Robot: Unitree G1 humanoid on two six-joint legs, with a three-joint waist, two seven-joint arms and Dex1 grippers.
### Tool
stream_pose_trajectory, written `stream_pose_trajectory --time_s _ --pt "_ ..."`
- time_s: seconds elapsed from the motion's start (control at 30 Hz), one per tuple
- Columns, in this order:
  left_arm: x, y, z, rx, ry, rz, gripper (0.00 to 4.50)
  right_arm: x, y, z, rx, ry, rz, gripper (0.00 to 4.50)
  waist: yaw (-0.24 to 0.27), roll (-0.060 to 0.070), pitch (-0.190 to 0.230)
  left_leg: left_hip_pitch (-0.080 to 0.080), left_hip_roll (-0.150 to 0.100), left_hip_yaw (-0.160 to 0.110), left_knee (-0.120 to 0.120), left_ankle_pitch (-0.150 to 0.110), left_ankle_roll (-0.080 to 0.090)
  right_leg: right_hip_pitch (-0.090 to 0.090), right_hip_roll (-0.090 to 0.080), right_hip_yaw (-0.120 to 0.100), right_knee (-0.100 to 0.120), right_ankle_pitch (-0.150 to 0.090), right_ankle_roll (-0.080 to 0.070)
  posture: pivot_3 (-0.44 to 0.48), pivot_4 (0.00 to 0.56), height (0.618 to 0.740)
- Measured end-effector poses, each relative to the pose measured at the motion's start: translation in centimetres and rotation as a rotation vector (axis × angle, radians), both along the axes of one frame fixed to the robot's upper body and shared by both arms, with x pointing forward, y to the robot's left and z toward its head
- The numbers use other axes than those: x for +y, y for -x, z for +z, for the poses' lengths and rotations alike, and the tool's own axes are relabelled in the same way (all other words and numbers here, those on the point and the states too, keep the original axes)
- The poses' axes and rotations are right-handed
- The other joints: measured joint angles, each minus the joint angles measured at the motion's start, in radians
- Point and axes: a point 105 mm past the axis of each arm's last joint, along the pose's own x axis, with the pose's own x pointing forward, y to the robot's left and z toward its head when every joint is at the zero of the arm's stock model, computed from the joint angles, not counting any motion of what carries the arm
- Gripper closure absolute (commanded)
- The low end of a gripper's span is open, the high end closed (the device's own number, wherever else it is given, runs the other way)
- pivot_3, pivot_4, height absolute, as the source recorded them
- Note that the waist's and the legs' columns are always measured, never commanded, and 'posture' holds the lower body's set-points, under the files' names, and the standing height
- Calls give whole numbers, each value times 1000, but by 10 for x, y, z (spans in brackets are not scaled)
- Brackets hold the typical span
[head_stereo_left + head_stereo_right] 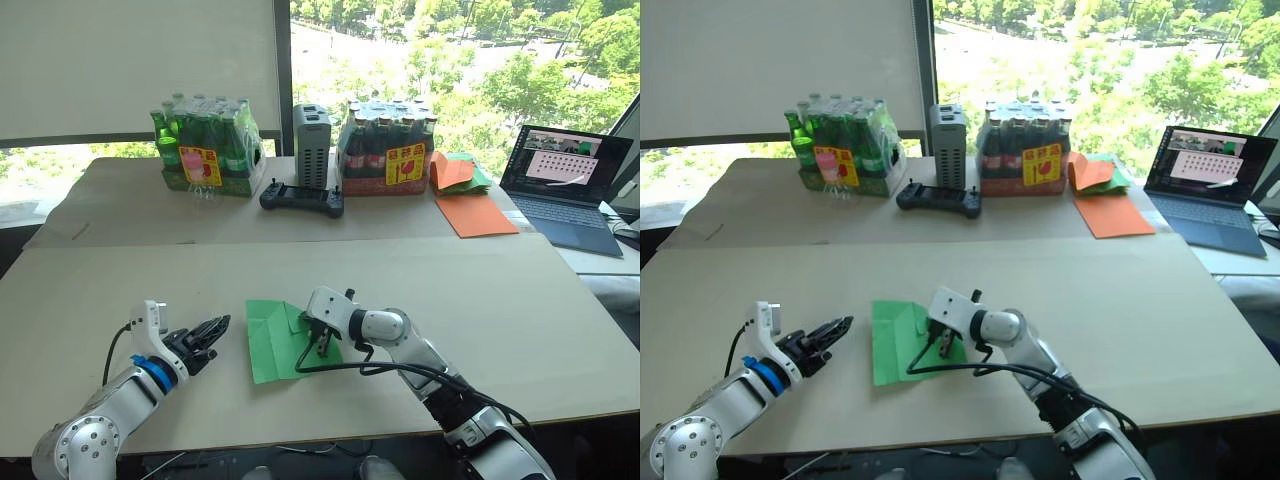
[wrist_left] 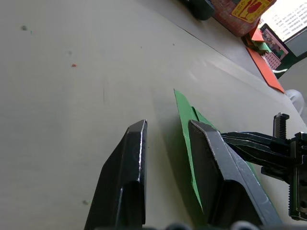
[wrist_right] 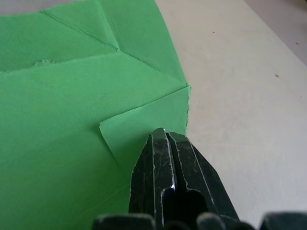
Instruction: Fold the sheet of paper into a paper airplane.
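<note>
The sheet of paper (image 1: 272, 345) lies flat on the near table, bright green, with crease lines and one corner folded over into a small flap (image 3: 134, 132). My right gripper (image 1: 321, 346) is shut, and its fingertips (image 3: 163, 136) press down on that flap at the sheet's right edge. My left gripper (image 1: 216, 330) hovers just left of the sheet, low over the table. It is open with nothing between its fingers (image 2: 136, 143). The sheet's near edge (image 2: 184, 124) shows just beyond them.
On the far table stand a pack of green bottles (image 1: 205, 150), a grey box (image 1: 311, 132), a pack of dark bottles (image 1: 385, 150) and a black controller (image 1: 302, 198). Orange sheets (image 1: 475, 213), a mixed paper pile (image 1: 458, 172) and a laptop (image 1: 565, 185) sit at far right.
</note>
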Motion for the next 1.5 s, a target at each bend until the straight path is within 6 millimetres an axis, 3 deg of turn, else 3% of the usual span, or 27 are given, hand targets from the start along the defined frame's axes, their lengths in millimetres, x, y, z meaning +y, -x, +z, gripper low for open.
stream_pose_trajectory --time_s 0.53,0.87,1.5 --pt "-23 -41 -9 21 70 -99 3086 0 2 0 -1 -5 -1 4500 1 0 0 -1 0 0 -1 0 0 0 0 0 -1 0 0 0 150 727" --pt "-32 -46 -17 39 58 -135 3086 -1 4 1 4 -10 -8 4500 1 0 0 -1 0 0 -1 0 0 -1 0 0 -1 0 0 0 150 727" --pt "-33 -49 -5 -3 69 -130 3086 -2 4 1 7 -8 -12 4500 2 0 0 -1 0 0 -1 0 0 -1 0 0 -1 0 0 0 150 727"
